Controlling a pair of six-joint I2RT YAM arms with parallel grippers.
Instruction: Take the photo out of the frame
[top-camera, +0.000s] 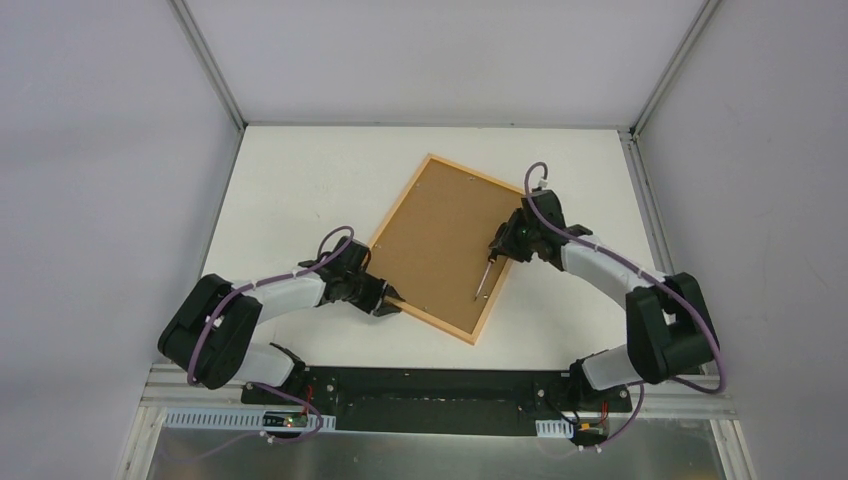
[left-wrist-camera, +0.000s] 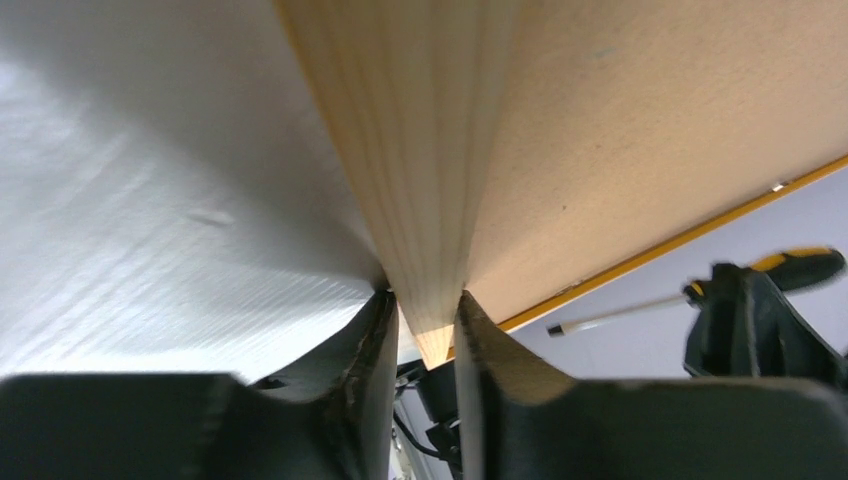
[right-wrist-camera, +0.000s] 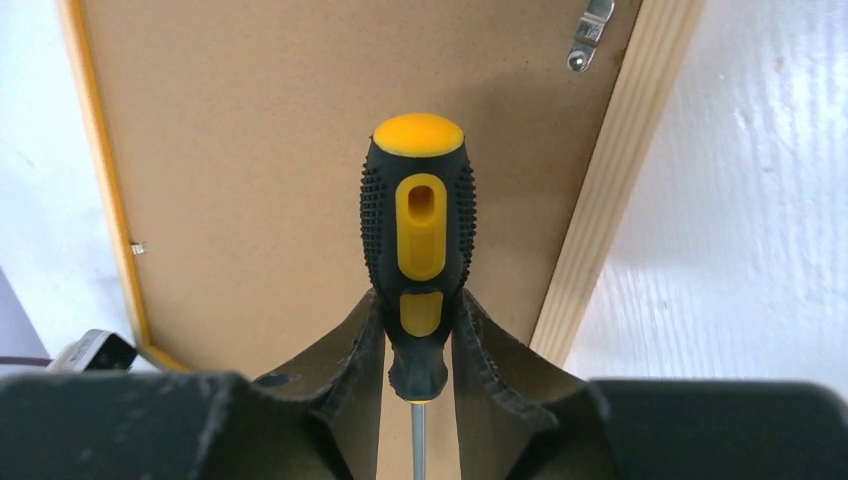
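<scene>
Well, the frame (right-wrist-camera: 612, 180) lies back side up on the white table (top-camera: 300, 190), in the middle between the two arms. It is a big flat rectangle. Its rim is pale wood with fine stripes, and a thin orange line runs along its edge. Inside the rim sits a plain brown backing board (top-camera: 440, 245), smooth and dull. A small shiny metal hanger (right-wrist-camera: 590, 30) is fixed to the board near the rim.

The frame's long sides run from far to near, with the far end turned a bit to the right and the near end a bit to the left.

The left gripper (left-wrist-camera: 425, 330) pinches the wooden rim at the near left corner. The right gripper (right-wrist-camera: 418, 335) squeezes a screwdriver (right-wrist-camera: 420, 220) low on its bumpy black and yellow handle, above the board. Its thin metal rod points toward the near end of the frame.
</scene>
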